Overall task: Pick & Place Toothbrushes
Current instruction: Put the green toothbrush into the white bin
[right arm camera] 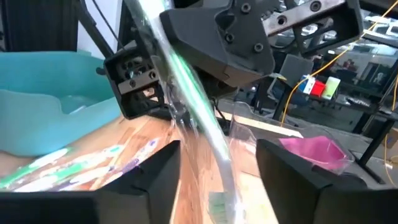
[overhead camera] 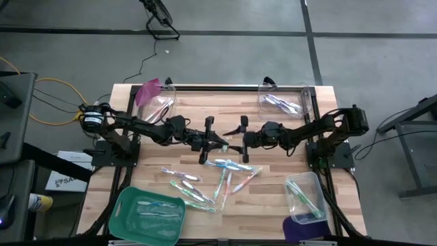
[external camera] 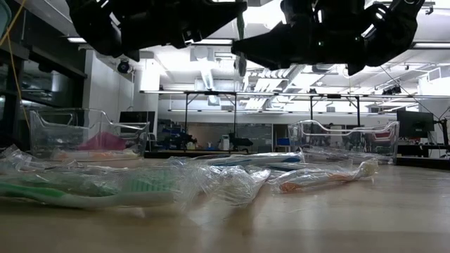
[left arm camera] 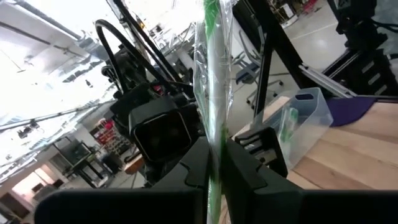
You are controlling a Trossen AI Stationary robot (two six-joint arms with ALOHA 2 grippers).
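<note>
A wrapped green toothbrush (left arm camera: 214, 93) is pinched in the left tool (left arm camera: 214, 165), raised above mid-desk (overhead camera: 273, 212) — a handover is judged under way. The right tool (right arm camera: 217, 168) is spread around its free end, not yet pressed shut. Release by the left is best withheld until the right grip is firm — crinkled wrap may slip.
</note>
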